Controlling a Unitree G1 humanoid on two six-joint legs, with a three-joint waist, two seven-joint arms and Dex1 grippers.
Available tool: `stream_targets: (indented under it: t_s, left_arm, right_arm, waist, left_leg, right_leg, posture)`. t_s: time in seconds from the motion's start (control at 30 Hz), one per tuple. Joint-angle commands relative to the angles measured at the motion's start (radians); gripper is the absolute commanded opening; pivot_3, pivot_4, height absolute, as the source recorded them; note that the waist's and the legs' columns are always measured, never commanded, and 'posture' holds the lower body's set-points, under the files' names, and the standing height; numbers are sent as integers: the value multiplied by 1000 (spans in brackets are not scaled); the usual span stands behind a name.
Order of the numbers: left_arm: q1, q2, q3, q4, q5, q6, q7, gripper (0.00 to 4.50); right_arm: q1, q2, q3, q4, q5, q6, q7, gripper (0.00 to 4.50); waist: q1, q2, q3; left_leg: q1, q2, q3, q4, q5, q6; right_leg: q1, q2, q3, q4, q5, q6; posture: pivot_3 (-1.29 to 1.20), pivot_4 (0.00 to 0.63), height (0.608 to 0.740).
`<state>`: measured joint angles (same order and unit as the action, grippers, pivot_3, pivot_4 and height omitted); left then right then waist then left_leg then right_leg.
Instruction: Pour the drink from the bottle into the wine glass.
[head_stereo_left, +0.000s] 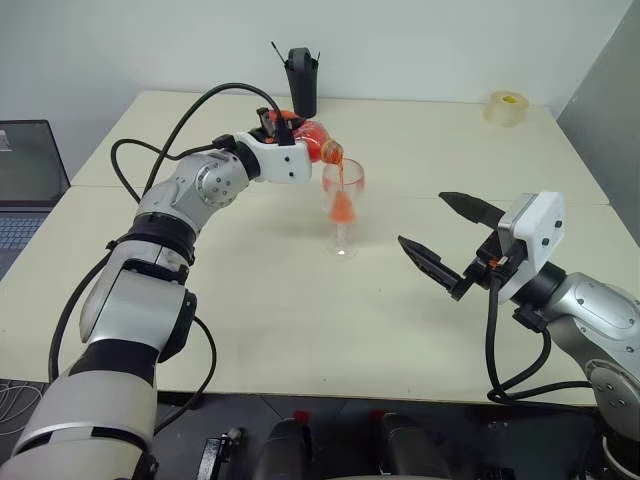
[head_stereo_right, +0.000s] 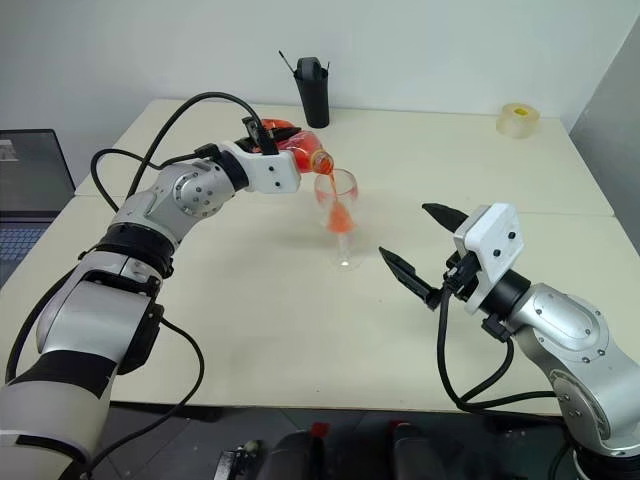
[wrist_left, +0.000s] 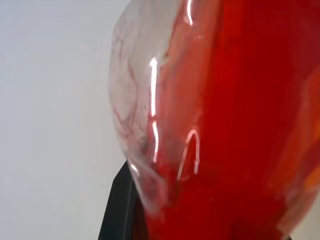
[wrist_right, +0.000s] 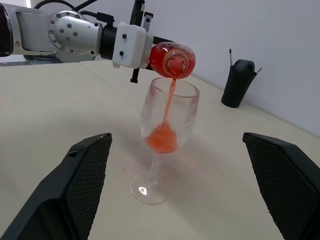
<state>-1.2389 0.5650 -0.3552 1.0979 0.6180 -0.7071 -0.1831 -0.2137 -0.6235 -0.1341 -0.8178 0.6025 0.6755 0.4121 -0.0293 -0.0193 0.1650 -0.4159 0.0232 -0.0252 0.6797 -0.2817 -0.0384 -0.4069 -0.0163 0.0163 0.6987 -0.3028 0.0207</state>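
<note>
A pale table (head_stereo_left: 250, 300) fills the frame below a white wall. Upper left of centre, the left gripper (head_stereo_left: 285, 135) is clamped on the bottle (head_stereo_left: 312, 140), whose long axis lies near level, mouth at the glass (head_stereo_left: 343, 205) rim at centre. The drink (wrist_right: 161, 137) falls in a thin stream and pools in the bowl. Lower right, the right gripper (head_stereo_left: 452, 242) hangs spread wide, empty, apart from the glass. The right wrist view shows the bottle's open mouth; the head views do too.

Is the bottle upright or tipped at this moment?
Tipped. The bottle lies almost level in the left gripper, mouth over the wine glass, and a thin red stream of drink falls into the bowl.
</note>
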Motion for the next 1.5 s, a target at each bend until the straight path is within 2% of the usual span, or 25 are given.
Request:
stream_targets:
  t_s: [0.03,1.5]
  left_arm:
    - [-55,24,4,-22,3,-17,40,791]
    - [-97,67,-46,-4,92,-31,136,764]
  right_arm:
    - [5,-7,-5,-22,-10,-17,2,4500]
    - [-7,23,14,0,-38,-36,19,4500]
  waist:
    - [0,0,0]
    - [0,0,0]
  left_leg:
    - [0,0,0,0,0,0]
    - [0,0,0,0,1,-1]
  right_leg:
    - [0,0,0,0,0,0]
    - [0,0,0,0,0,0]
  posture:
    - [0,150,740]
    - [0,150,740]
